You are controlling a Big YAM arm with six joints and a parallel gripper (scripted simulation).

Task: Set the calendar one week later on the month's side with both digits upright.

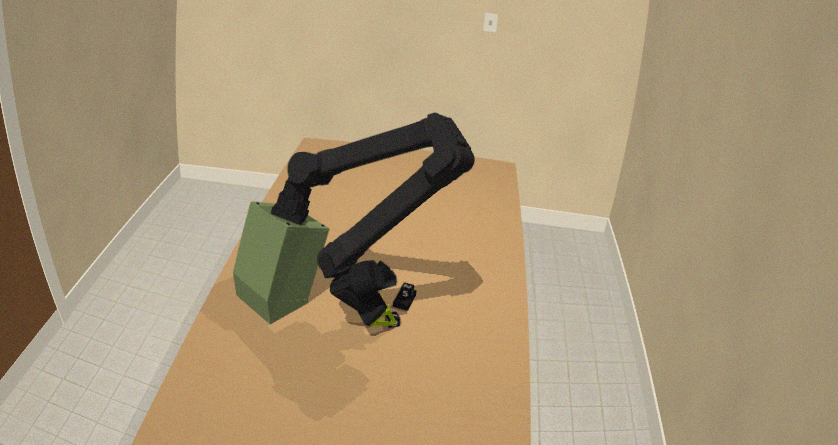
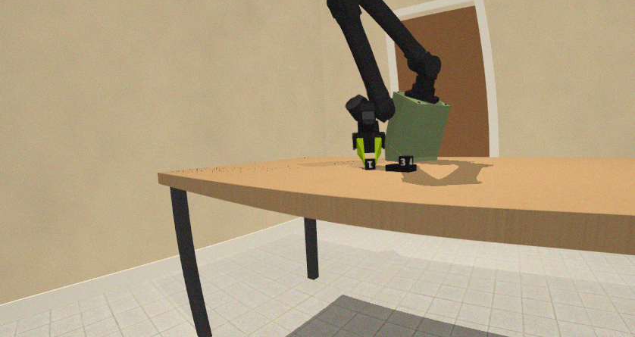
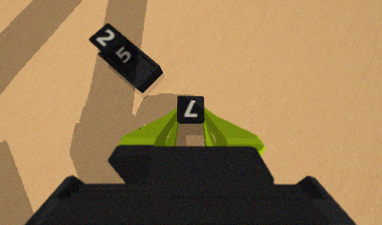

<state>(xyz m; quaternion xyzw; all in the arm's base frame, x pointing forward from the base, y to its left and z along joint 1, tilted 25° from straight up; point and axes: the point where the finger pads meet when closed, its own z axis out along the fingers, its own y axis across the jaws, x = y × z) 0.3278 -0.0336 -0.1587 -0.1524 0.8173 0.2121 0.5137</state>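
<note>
My gripper (image 3: 191,112), with lime-green fingers, is shut on a small black cube (image 3: 191,110). In the wrist view the cube's upper face shows a 7. In the exterior view the cube (image 2: 369,163) shows a 1 upside down and sits low at the table top, beside the tray; I cannot tell if it touches the table. The black tray (image 3: 131,64) lies flat on the table, up and left of the held cube. The second cube (image 3: 106,38) stands at the tray's far end, showing 2 on top and 5 on one side. In the exterior view it shows a 3 (image 2: 403,160). The tray's other slot (image 3: 145,72) is empty.
The arm's green base block (image 1: 278,260) stands on the table just left of the gripper (image 1: 387,318) and the tray (image 1: 403,298). The table's edges are far from both cubes. A brown door (image 2: 444,81) stands behind the base.
</note>
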